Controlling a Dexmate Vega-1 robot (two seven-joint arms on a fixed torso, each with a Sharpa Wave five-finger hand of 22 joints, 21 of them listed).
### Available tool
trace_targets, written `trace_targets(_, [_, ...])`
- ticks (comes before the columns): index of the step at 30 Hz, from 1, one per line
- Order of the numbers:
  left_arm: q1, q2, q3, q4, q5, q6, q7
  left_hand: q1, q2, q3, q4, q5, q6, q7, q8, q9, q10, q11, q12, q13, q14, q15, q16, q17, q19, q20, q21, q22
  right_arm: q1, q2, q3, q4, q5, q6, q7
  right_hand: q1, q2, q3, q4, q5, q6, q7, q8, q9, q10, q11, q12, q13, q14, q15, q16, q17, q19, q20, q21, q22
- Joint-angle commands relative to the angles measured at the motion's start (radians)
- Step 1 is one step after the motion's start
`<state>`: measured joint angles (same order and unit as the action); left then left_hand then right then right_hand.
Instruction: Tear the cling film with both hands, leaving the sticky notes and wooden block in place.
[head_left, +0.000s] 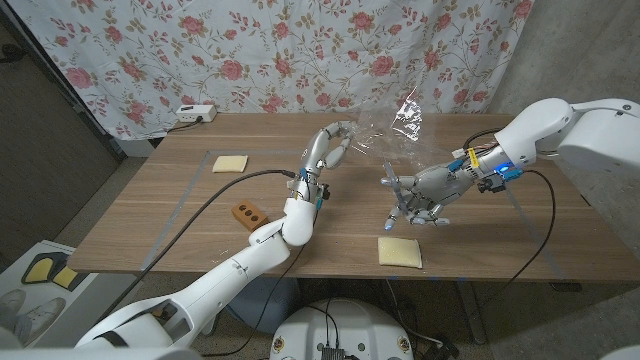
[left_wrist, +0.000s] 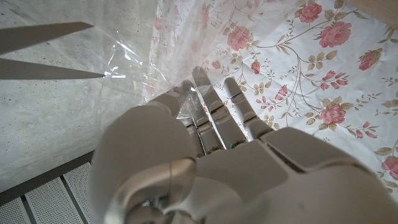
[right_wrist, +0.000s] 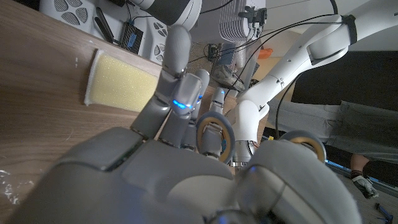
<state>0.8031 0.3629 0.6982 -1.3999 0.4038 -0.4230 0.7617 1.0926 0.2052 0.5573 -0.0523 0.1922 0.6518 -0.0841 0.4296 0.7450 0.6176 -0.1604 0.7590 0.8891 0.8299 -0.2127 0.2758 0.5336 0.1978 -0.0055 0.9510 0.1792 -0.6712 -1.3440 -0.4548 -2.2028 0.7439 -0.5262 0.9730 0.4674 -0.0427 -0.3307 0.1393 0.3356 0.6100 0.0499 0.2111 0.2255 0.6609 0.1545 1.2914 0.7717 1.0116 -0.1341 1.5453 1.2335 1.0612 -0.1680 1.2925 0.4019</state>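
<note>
My left hand (head_left: 333, 146) is raised over the middle of the table and pinches one end of the clear cling film (head_left: 398, 124). From there the film trails crumpled toward the far right. The left wrist view shows the cling film (left_wrist: 134, 71) caught between my left hand's fingertips (left_wrist: 186, 93). My right hand (head_left: 418, 196) hovers at the right with its fingers spread and pointing down, nothing between them. One yellow sticky-note pad (head_left: 399, 252) lies just in front of it, and the same sticky-note pad (right_wrist: 121, 82) appears beyond the fingers (right_wrist: 177, 68). A second pad (head_left: 230, 163) lies at the left. The brown wooden block (head_left: 249, 213) sits front left.
A white power strip (head_left: 196, 114) lies at the table's (head_left: 150, 215) far left edge, before a flowered curtain (head_left: 300, 50). Black cables run along both arms over the table. A scrap of film (right_wrist: 7, 186) shows on the wood by my right hand.
</note>
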Motion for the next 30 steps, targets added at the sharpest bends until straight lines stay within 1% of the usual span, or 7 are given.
trace_targets(1, [0.007,0.017,-0.013,0.007,0.037,-0.017,0.018,0.010,-0.004,0.003,0.010,-0.001,-0.014,-0.004,0.009,0.008,-0.018,0.012,0.012,0.008,-0.017,-0.002,-0.007,0.008,-0.008,-0.002,0.006,0.004,0.004,0.016,-0.008,0.022,-0.008,-0.003,0.012,0.004,0.015,0.002,0.003,-0.002,-0.117,0.138,0.004,0.003,0.151,-0.118,0.006,0.004,-0.023,-0.056,-0.001,0.002,0.015,-0.051,0.000,0.001])
trace_targets(7, [0.002,0.014,-0.007,0.026,0.040,-0.027,0.017,0.006,-0.005,0.004,0.018,0.002,-0.022,-0.016,0.006,0.006,-0.039,0.004,0.009,0.005,-0.039,-0.004,-0.020,0.012,-0.016,-0.019,0.004,0.002,0.018,0.029,-0.020,0.032,-0.016,-0.014,0.024,0.006,0.017,0.002,0.002,-0.003,-0.116,0.138,0.004,0.003,0.154,-0.118,0.002,-0.004,-0.024,-0.056,-0.002,0.002,0.017,-0.051,0.002,0.003])
trace_targets(12, [-0.009,0.026,0.002,0.027,0.095,-0.012,0.038,0.004,-0.005,0.004,0.023,0.005,-0.019,-0.020,0.008,0.005,-0.041,0.000,0.012,0.003,-0.048,-0.005,-0.025,0.015,-0.017,-0.023,0.004,0.001,0.030,0.036,-0.029,0.035,-0.025,-0.018,0.034,0.007,0.018,0.002,0.002,-0.004,-0.116,0.138,0.004,0.003,0.150,-0.117,0.007,0.005,-0.023,-0.056,-0.002,0.002,0.016,-0.051,0.001,0.002])
trace_targets(16, [-0.014,0.037,0.008,0.025,0.117,-0.004,0.044,0.004,-0.005,0.005,0.024,0.007,-0.011,-0.020,0.011,0.003,-0.044,0.005,0.019,0.007,-0.052,-0.008,-0.027,0.020,-0.018,-0.025,0.004,0.000,0.032,0.038,-0.029,0.035,-0.023,-0.024,0.029,0.007,0.018,0.002,0.002,-0.005,-0.116,0.139,0.004,0.003,0.151,-0.118,0.005,0.003,-0.023,-0.056,-0.002,0.002,0.017,-0.051,0.001,0.002])
trace_targets(17, [-0.015,0.039,0.009,0.024,0.115,-0.004,0.043,0.005,-0.005,0.005,0.024,0.007,-0.010,-0.023,0.011,0.003,-0.044,0.003,0.020,0.008,-0.051,-0.008,-0.026,0.021,-0.018,-0.025,0.004,0.000,0.033,0.038,-0.030,0.037,-0.023,-0.023,0.031,0.007,0.019,0.002,0.002,-0.005,-0.116,0.137,0.004,0.003,0.152,-0.113,0.003,-0.001,-0.022,-0.056,-0.001,0.002,0.019,-0.051,0.002,0.003])
trace_targets(27, [-0.019,0.068,0.019,0.012,0.144,-0.002,0.047,0.008,-0.006,0.006,0.024,0.009,-0.004,-0.027,0.014,0.000,-0.041,0.001,0.030,0.009,-0.048,-0.009,-0.024,0.033,-0.017,-0.027,0.005,-0.001,0.043,0.045,-0.039,0.039,-0.030,-0.030,0.036,0.009,0.020,0.001,0.001,-0.008,-0.116,0.140,0.003,0.003,0.152,-0.115,0.005,0.001,-0.021,-0.056,-0.002,0.002,0.018,-0.051,0.001,0.003])
trace_targets(30, [-0.021,0.079,0.024,0.006,0.171,0.002,0.057,0.009,-0.007,0.005,0.024,0.010,-0.003,-0.027,0.015,-0.001,-0.045,0.001,0.033,0.011,-0.047,-0.009,-0.023,0.036,-0.021,-0.032,0.003,-0.002,0.052,0.053,-0.048,0.041,-0.037,-0.038,0.043,0.010,0.020,0.001,0.001,-0.008,-0.115,0.140,0.004,0.003,0.153,-0.115,0.004,-0.001,-0.022,-0.055,-0.002,0.002,0.019,-0.051,0.003,0.005])
